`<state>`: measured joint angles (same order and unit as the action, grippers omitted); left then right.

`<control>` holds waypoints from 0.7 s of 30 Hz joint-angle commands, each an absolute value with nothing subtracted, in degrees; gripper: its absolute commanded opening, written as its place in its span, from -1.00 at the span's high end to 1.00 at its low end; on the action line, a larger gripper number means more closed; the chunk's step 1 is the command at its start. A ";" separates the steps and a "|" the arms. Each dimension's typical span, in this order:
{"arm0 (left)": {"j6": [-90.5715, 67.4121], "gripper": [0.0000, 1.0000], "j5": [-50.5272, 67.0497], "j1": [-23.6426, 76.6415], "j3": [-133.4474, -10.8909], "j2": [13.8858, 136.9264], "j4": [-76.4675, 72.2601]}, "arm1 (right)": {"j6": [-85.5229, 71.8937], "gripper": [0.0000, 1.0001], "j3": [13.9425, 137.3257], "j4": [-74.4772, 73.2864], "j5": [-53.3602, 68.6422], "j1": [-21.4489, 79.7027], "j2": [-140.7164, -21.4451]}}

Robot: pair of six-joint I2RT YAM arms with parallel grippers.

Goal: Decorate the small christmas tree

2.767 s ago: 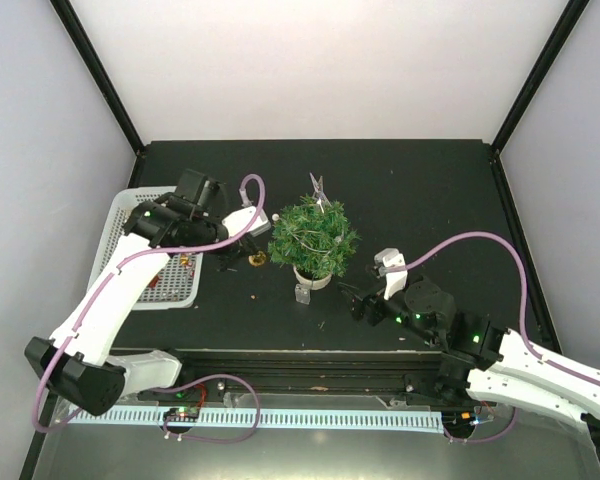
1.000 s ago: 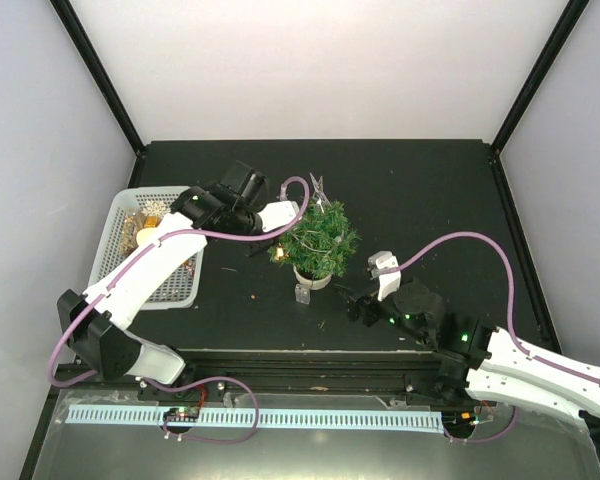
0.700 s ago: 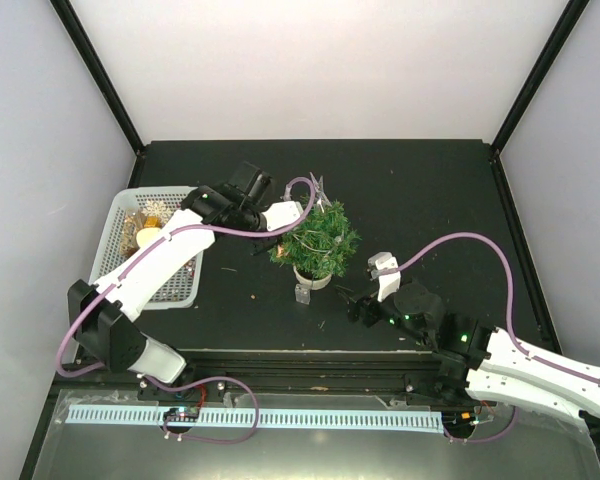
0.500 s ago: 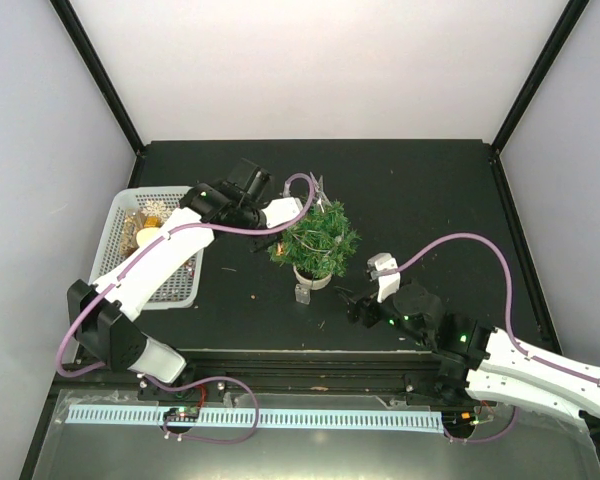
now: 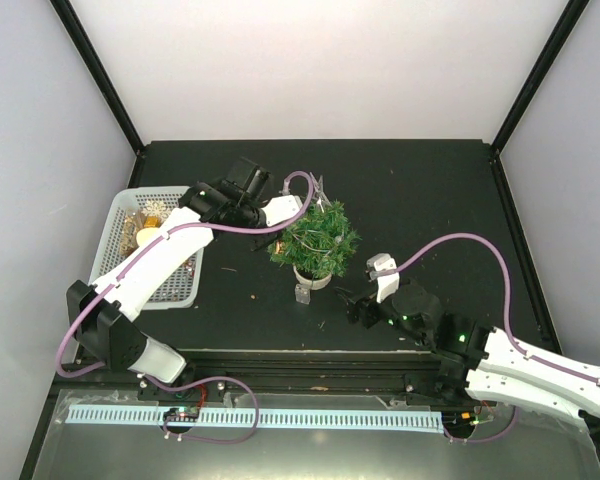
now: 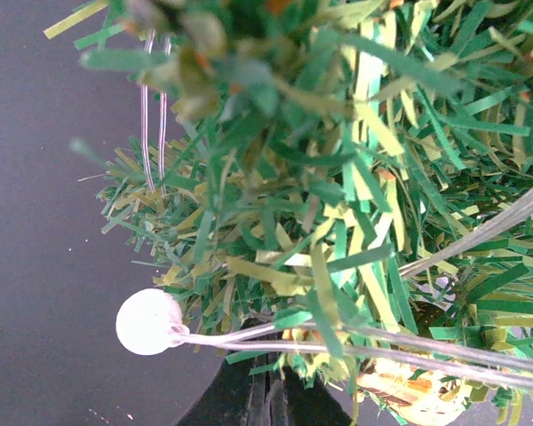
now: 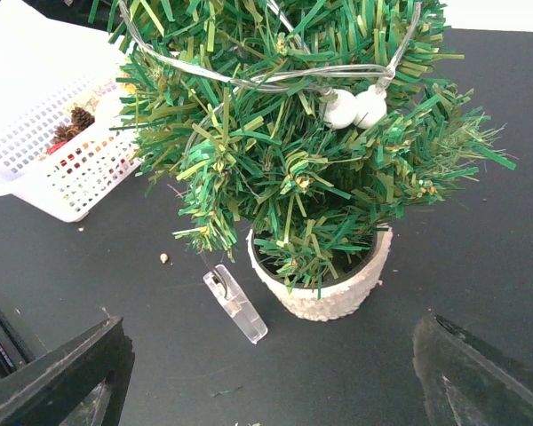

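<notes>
Top external: the small christmas tree [image 5: 316, 238] stands upright in its cream pot [image 7: 324, 286] in the middle of the table [image 5: 430, 200], between the two arms. At the crown, on the tree's far-left side, the left gripper [image 5: 294, 218] has its tips in the needles. Low on the near-right, the right gripper [image 5: 351, 303] sits apart from the pot, fingers spread wide and empty, with the tree square ahead in its wrist view. Left arm is the nearer one.

Left wrist view: the fingers show only as a dark sliver at the bottom edge, tips almost together. I can't tell whether they pinch anything. A gold ornament [image 6: 409, 398] sits in the branches just right of them. A clear string [image 6: 240, 335] with a white bead [image 6: 149, 321] runs across the foliage (two more beads show in the right wrist view).

Key relation: the tree axis is vertical and the left tips enter from the side near the top.

- **Step:** my read is hanging the ornament, mid-task.
- **Risk:** snagging the string on pull-out, or tipping the pot.

The white basket [image 5: 115, 232] of decorations is left of the tree, well apart. A clear clip [image 7: 235, 306] lies just beside the pot.
</notes>
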<state>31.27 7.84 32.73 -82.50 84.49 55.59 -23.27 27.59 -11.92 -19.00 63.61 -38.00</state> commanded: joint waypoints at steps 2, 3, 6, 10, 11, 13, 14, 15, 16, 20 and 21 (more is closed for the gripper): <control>30.24 0.97 7.91 32.45 -84.71 83.74 54.53 | -23.25 -0.74 28.03 -10.28 -19.90 63.90 -38.24; 30.24 0.97 7.90 32.37 -84.91 83.69 54.42 | -23.19 -0.74 28.04 -10.18 -19.81 63.85 -38.27; 30.15 0.97 8.24 32.28 -86.35 83.48 54.80 | -23.05 -0.74 28.36 -10.25 -19.84 63.90 -38.48; 30.04 0.97 9.33 32.34 -87.52 83.07 55.20 | -22.84 -0.74 28.78 -10.44 -19.80 63.89 -38.92; 29.96 0.97 9.52 32.34 -87.52 82.98 55.26 | -22.83 -0.74 28.89 -10.49 -19.80 63.94 -39.13; 29.97 0.97 9.66 32.33 -87.41 82.82 55.36 | -22.90 -0.74 28.92 -10.48 -19.70 63.85 -39.33; 29.90 0.97 9.74 32.30 -87.18 82.73 55.33 | -22.94 -0.74 28.92 -10.35 -19.64 63.89 -39.41; 29.89 0.97 10.06 32.27 -86.85 82.63 55.22 | -22.94 -0.74 28.84 -10.25 -19.65 63.85 -39.53; 29.88 0.97 10.51 32.28 -86.58 82.62 55.21 | -22.99 -0.74 28.76 -10.20 -19.61 63.89 -39.60; 29.80 0.97 11.59 32.32 -85.29 82.62 54.87 | -23.19 -0.74 28.59 -10.06 -19.56 63.89 -39.81; 29.79 0.97 11.74 32.30 -85.12 82.60 54.85 | -23.28 -0.74 28.57 -10.10 -19.62 63.90 -39.81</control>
<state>30.81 9.93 32.69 -85.27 84.01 55.59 -23.20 27.62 -11.88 -18.98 63.61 -39.81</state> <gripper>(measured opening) 0.018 0.870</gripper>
